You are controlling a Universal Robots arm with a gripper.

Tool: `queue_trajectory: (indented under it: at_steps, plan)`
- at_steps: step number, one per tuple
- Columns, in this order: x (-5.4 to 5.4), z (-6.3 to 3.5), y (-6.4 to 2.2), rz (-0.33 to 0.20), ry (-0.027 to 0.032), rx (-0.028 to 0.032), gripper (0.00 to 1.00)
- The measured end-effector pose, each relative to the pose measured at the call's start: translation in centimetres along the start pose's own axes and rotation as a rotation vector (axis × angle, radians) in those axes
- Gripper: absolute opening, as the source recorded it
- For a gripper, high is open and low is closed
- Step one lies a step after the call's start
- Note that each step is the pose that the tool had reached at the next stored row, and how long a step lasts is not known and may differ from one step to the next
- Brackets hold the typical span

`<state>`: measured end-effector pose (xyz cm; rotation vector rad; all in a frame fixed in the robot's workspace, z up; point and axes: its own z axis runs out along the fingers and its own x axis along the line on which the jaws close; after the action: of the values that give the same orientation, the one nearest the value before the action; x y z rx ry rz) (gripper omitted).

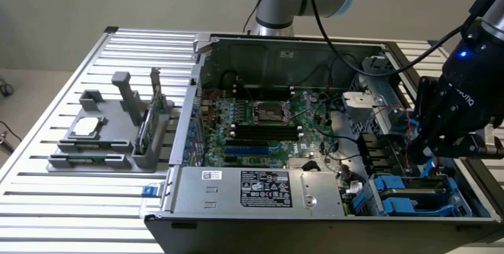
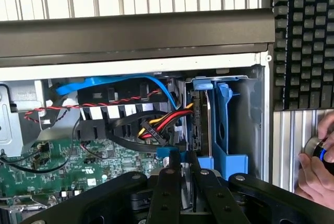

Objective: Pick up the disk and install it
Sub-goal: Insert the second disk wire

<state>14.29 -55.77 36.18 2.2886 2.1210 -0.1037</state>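
- At the exterior view's left, a grey holder (image 1: 102, 142) sits on the slatted desk (image 1: 47, 207), with a small silver chip (image 1: 85, 126) lying flat in it and a thin green card (image 1: 146, 125) standing on edge just beside.
- In the middle, the open computer case (image 1: 315, 147) shows its green board (image 1: 260, 130), and the labelled silver power box (image 1: 260, 190) lies along the near edge.
- At the exterior view's right, the black hand (image 1: 441, 156) reaches down into the case above the blue drive bay (image 1: 409, 198).
- In the wrist view, the hand (image 2: 182, 182) has its fingers (image 2: 164, 192) drawn close together, not holding the disk (image 2: 195, 130).
- The disk stands on edge in its blue carrier (image 2: 224, 130), inside the bay at the corner of the case, just beside a bundle of red, yellow and black wires (image 2: 162, 125).
- Outside the case wall, a person's hand (image 2: 318, 166) rests on a round button, near a black keyboard (image 2: 305, 36).
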Motion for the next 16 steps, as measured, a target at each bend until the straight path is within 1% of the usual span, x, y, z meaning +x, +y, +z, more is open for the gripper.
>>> queue_trajectory:
  at_steps: [3,8,12,16]
  plan:
    - [-0.1,0.05,-0.01,0.000,0.0006,0.0000,0.16]
    - [-0.7,0.41,0.05,0.000,0.0050,0.0004,0.16]
    - [-0.9,0.78,0.08,-0.001,0.0102,0.0007,0.16]
    - [-1.0,1.08,0.10,-0.003,0.0116,0.0002,0.16]
